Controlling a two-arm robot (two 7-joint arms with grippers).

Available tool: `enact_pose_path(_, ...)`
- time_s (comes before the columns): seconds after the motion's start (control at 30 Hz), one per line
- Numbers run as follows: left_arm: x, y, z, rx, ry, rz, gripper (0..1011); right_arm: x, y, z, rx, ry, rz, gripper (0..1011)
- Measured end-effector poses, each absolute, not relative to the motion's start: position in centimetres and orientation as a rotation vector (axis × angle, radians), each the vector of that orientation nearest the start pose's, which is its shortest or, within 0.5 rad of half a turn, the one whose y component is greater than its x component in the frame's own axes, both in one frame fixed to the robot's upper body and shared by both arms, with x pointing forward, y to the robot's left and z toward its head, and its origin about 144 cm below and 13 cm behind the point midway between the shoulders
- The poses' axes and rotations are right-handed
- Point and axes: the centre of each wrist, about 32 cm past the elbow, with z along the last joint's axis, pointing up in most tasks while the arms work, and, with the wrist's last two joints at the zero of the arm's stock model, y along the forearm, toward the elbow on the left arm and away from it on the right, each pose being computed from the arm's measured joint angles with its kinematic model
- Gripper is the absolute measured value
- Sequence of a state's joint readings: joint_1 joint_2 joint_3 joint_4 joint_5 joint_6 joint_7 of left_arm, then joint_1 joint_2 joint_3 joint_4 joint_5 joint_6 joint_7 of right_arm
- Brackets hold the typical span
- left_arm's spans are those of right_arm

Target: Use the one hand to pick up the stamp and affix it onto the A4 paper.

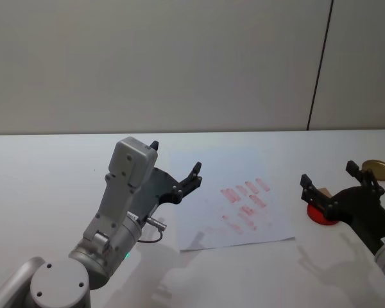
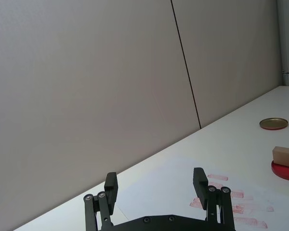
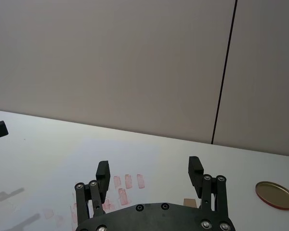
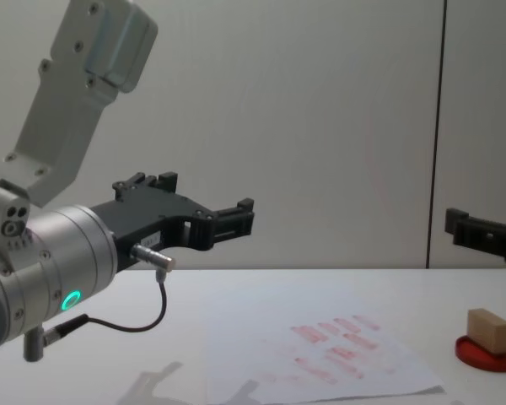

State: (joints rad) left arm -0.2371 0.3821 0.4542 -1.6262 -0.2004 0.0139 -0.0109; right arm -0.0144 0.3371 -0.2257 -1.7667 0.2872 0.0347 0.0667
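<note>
Nearest in the head view, the left arm rises from the near left. Its left gripper (image 1: 175, 158) hangs parked over the left edge of the A4 paper (image 1: 269, 224), jaws wide and empty. At the right, the right gripper (image 1: 328, 174) hovers over the stamp (image 1: 321, 191), which stands on a red ink pad (image 1: 321, 218). Its jaws are wide, so the step in hand looks like the approach to the pick.

In the left wrist view the stamp (image 2: 285, 157) sits untouched on the pad, with a gold lid (image 2: 273, 123) farther off.

In the right wrist view a tan corner, probably the stamp (image 3: 190, 202), lies below the spread fingers (image 3: 195, 169).

In the chest view the right gripper (image 4: 476, 229) is above the stamp (image 4: 488, 327) and apart from it. The next move likely calls for lowering, closing on the block's sides, and carrying it left to a bare patch of paper. The parked left gripper may crowd the paper's left side.
</note>
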Motion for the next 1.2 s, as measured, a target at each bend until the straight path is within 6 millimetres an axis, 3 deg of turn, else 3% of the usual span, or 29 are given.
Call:
enact_pose_path(0.7, 49.2, 19.8, 120.4, 0.061, -0.268, 1.124, 993, 45.1, -22.7, 120.4, -0.071, 0.051, -1.324, 1001)
enact_pose_path(1.2, 49.2, 19.8, 120.4, 0.061, -0.268, 1.124, 993, 47.5, -23.6, 121.2, -0.183, 0.180, -1.402, 1001)
